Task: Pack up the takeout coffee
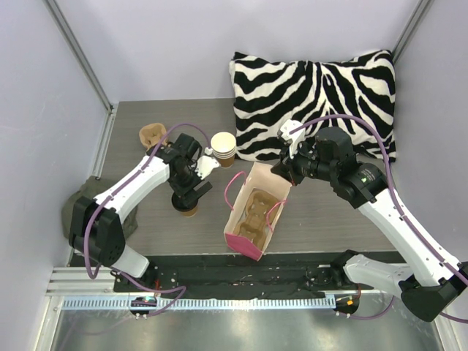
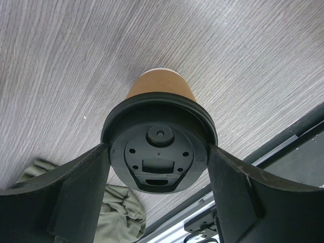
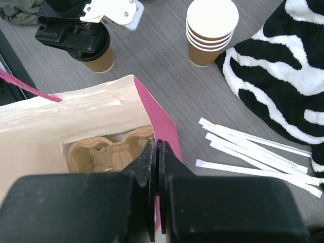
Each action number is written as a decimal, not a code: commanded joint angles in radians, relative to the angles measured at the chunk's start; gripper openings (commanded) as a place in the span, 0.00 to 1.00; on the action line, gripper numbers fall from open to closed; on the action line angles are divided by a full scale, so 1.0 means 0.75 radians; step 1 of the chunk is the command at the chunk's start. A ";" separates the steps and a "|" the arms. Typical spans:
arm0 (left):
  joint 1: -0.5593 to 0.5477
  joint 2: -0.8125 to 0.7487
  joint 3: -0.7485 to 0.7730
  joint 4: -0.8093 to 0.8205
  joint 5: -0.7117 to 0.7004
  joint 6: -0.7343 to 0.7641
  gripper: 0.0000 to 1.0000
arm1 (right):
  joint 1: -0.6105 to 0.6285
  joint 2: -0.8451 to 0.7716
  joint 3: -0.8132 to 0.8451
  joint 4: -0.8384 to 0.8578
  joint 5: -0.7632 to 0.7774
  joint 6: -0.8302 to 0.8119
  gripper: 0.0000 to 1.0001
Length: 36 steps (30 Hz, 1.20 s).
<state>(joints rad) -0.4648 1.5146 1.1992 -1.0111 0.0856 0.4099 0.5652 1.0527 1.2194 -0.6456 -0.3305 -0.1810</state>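
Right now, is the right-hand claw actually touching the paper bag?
Touching. The right wrist view shows the right gripper pinched shut on the pink-lined rim of the paper bag.

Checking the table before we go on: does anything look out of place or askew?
Nothing spilled or damaged. Foreign to coffee packing: a zebra-print pillow at the far right of the table, beside the cup stack, and a crumpled green cloth at its left edge. The right gripper pinches the rim of the paper bag.

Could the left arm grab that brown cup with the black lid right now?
Probably yes. The left hand is open, its fingers on either side of the black lid on the brown cup, and nothing else sits between them.
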 commanded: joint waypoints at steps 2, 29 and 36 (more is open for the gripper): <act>0.002 0.085 -0.075 -0.018 -0.057 0.057 0.82 | -0.005 -0.019 0.055 0.039 -0.001 -0.006 0.01; 0.076 0.198 -0.073 -0.034 0.045 0.108 0.58 | -0.005 -0.017 0.076 0.035 0.013 -0.004 0.01; 0.074 0.118 0.182 -0.200 0.098 0.053 0.48 | -0.007 -0.023 0.066 0.037 0.021 -0.006 0.01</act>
<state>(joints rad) -0.4194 1.5871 1.2861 -1.0813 0.1188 0.4572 0.5652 1.0523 1.2278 -0.6518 -0.3252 -0.1810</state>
